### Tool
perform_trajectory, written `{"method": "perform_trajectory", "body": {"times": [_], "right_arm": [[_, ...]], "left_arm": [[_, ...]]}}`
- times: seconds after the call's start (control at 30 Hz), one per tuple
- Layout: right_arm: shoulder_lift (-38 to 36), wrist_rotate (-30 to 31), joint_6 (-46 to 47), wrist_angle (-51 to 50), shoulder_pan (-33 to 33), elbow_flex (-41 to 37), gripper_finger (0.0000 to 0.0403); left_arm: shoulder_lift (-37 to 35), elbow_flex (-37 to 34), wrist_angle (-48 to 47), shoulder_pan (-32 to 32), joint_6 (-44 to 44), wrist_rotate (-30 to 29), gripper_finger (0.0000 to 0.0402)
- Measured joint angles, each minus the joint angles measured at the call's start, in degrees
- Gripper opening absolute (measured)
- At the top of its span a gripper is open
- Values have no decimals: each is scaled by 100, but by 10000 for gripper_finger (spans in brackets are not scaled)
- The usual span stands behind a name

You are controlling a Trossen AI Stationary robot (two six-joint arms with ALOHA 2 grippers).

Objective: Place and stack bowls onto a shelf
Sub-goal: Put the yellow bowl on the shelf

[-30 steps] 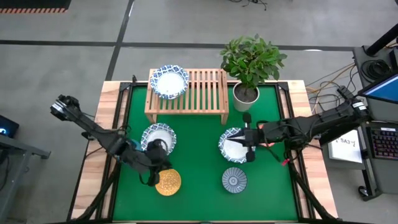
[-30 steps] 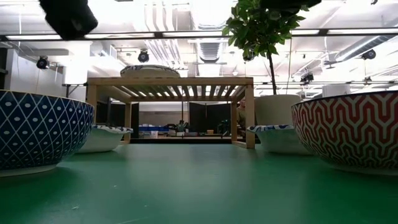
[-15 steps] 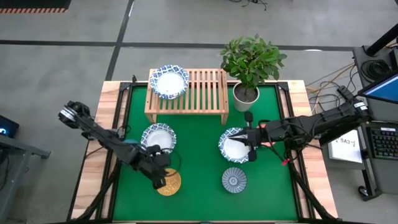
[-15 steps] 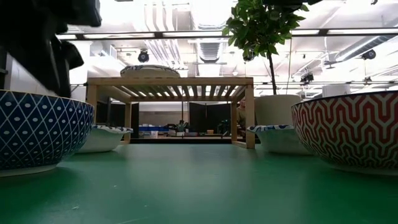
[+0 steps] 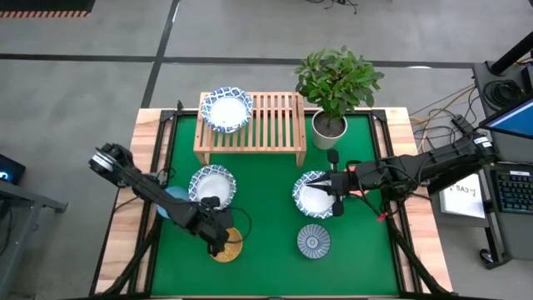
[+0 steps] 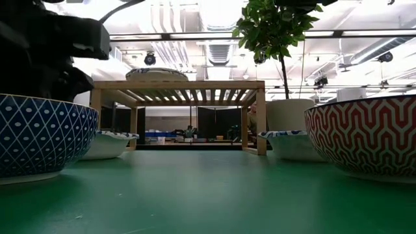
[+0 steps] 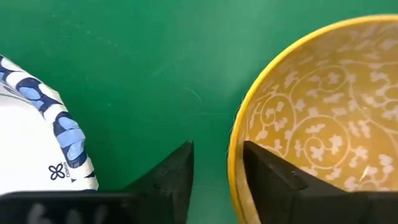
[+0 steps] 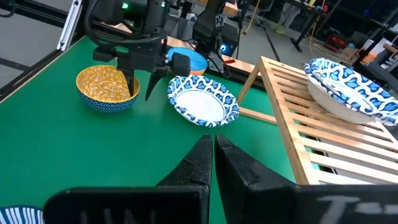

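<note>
A: Nearest the front edge, what has changed? The left gripper [image 5: 221, 239] has come down over the mustard-yellow bowl with the pale scroll pattern inside [image 5: 226, 244]; a second ago it hung beside that bowl's rim, fingers nearly together, and now they stand apart with the rim between them, one finger inside, one outside; not clamped yet, as the left wrist view shows.

B: So, in my judgement, the grasp on the yellow bowl is about to be made; closing on the rim would be the next step; the grey-blue patterned small bowl [image 5: 314, 241] sits untouched near it.

A: Further in, the right gripper [image 5: 334, 200] hangs high above a wide white bowl with a blue patterned rim [image 5: 312, 194], jaws together, where it was a second ago; another wide white blue-rimmed bowl [image 5: 212, 184] lies beside the left arm, with a light-blue small bowl [image 5: 173, 200] half hidden under that arm.

B: And farthest off?

A: The low light-wood slatted shelf [image 5: 275, 121] carries one white blue-rimmed bowl [image 5: 227, 110] at its left end, unchanged; the rest of its top is bare; most bowls remain on the green table mat [image 5: 266, 250].
</note>
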Motion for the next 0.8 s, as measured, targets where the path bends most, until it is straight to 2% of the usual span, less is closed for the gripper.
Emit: {"method": "perform_trajectory", "body": {"times": [0.23, 0.37, 0.53, 0.67, 0.8], "right_arm": [[2, 0, 29, -23, 0, 0, 9], [-2, 0, -1, -131, 0, -30, 9], [-15, 0, -33, -140, 0, -81, 9], [-15, 0, -169, -142, 0, -85, 9], [-58, -2, -274, -186, -9, -87, 9]], "left_arm": [[85, 36, 80, 6, 28, 113, 15], [-49, 86, 4, 0, -34, 57, 16], [-370, 446, -420, 104, 279, -421, 7], [-599, 864, -962, 393, 508, -604, 8], [-870, 1443, -984, 789, 982, -613, 8]]}}
